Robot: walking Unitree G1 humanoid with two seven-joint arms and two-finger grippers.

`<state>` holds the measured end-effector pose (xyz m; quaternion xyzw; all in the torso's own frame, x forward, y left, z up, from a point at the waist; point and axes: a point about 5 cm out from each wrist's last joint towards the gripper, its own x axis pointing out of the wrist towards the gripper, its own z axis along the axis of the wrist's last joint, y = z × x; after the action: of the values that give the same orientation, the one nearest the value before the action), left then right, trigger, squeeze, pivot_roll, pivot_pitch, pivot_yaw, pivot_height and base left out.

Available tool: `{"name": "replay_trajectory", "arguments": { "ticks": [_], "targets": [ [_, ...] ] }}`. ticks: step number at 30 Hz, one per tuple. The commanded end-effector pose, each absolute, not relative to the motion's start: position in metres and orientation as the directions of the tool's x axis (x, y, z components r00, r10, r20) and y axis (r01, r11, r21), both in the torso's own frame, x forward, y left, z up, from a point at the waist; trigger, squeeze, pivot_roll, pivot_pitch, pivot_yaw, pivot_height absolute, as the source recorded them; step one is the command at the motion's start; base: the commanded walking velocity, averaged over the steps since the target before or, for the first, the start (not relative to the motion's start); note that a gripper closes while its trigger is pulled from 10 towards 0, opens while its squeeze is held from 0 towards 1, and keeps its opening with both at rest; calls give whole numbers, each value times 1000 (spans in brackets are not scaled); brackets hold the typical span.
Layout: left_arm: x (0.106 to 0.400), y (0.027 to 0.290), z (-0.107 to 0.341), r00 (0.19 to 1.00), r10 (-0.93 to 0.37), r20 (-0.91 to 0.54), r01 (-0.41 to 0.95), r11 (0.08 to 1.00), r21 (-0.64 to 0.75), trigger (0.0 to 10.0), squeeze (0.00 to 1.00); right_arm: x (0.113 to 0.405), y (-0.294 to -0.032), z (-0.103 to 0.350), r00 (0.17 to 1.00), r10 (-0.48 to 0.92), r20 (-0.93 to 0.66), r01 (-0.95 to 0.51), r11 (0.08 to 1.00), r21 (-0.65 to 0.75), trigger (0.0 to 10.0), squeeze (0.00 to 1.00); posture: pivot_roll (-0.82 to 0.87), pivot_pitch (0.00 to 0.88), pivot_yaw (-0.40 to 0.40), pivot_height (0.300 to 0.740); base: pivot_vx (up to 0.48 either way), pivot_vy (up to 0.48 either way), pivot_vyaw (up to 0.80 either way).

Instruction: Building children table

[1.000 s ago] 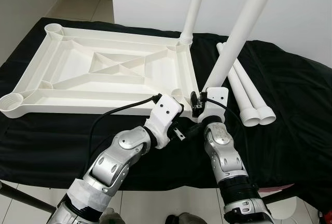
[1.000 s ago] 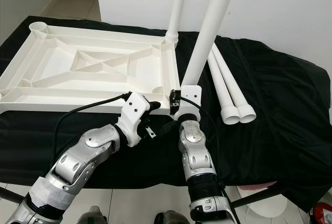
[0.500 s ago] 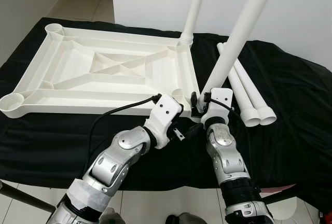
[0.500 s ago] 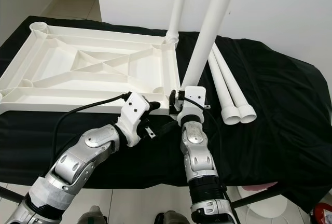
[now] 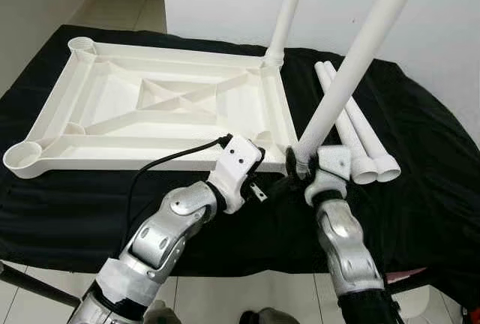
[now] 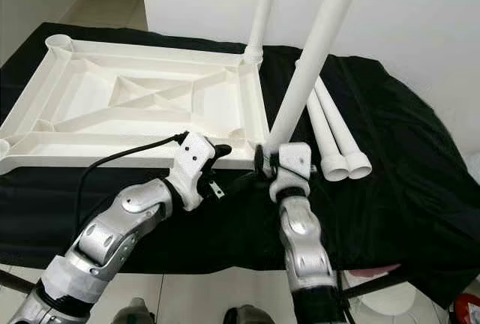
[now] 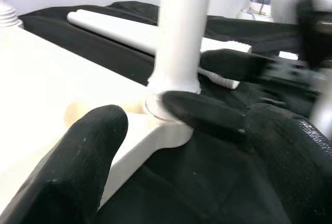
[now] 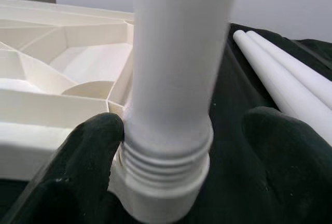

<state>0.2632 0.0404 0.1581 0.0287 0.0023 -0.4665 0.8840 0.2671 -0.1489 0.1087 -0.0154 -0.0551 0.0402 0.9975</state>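
My right gripper (image 8: 171,146) straddles the threaded base of a white table leg (image 5: 352,69) at the near right corner socket of the upturned tabletop (image 5: 157,106); one finger (image 8: 88,151) touches it, the other stands clear. The leg's long axis rises leaning right. My left gripper (image 7: 155,120) sits open just beside that socket. Another leg (image 5: 289,9) stands upright in the far corner; two spare legs (image 5: 360,133) lie on the black cloth (image 5: 427,151).

Two loose legs (image 5: 358,133) lie right of the tabletop (image 5: 150,106) on the cloth (image 5: 427,151).
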Motion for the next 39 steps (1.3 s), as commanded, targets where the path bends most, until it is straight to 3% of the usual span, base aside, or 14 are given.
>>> {"name": "replay_trajectory", "arguments": {
  "ticks": [1, 12, 19, 23, 38, 39],
  "targets": [
    [266, 39, 159, 547, -836, -29, 836, 545, 56, 10000, 0, 262, -149, 110, 985, 115, 131, -113, 993, -23, 10000, 0, 79, 0, -82, 740, 0, 0, 0],
    [290, 60, 140, 674, -716, -183, 738, 656, 155, 10000, 0, 242, -160, 94, 981, 178, 71, -176, 984, -35, 10000, 0, 50, 0, -61, 740, 0, 0, 0],
    [309, 86, 128, 750, -599, -281, 654, 735, 178, 10000, 0, 238, -166, 92, 985, 164, 62, -160, 985, -66, 10000, 0, 38, 2, -51, 740, 0, 0, 0],
    [323, 116, 121, 815, -462, -349, 551, 805, 219, 10000, 0, 239, -165, 92, 985, 156, 68, -152, 987, -57, 10000, 0, 40, 5, -42, 740, 0, 0, 0],
    [334, 151, 124, 831, -399, -387, 518, 808, 280, 10000, 0, 252, -165, 96, 983, 167, 80, -161, 984, -71, 10000, 0, 56, 10, -35, 740, 0, 0, 0],
    [335, 151, 125, 832, -405, -380, 520, 808, 276, 9176, 0, 253, -165, 96, 982, 167, 82, -162, 984, -71, 10000, 0, 59, 7, -34, 740, 0, 0, 0]
  ]
}}
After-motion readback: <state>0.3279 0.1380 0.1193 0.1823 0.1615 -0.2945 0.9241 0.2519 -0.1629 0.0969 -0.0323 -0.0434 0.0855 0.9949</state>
